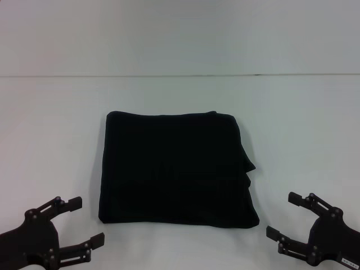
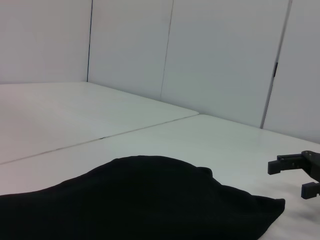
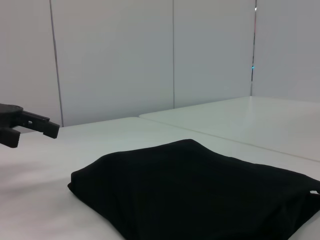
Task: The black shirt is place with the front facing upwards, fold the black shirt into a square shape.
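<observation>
The black shirt lies folded into a near-square block on the white table, flat, with no lettering showing on its upper face. Its far edge and left edge run fairly straight; the right edge is less tidy, with a small fold of cloth sticking out about halfway along. A seam between two tabletop panels crosses the table beyond the shirt.

The left gripper hovers at the near left corner of the table, its jaws spread wide apart and holding nothing. The shirt's near left corner lies just ahead of and inward from those open jaws, apart from them, not touching.

The right gripper sits at the near right corner, jaws likewise spread apart and empty. The shirt's near right corner lies ahead of and inward from its fingertips, close but with bare table between.

In the left wrist view the shirt fills the foreground as a low dark mound, and the right gripper shows beyond its far corner, clear of the cloth. In the right wrist view the shirt lies as a thick flat slab, with the left gripper beyond it, also clear of the cloth. There are no containers on the table.
</observation>
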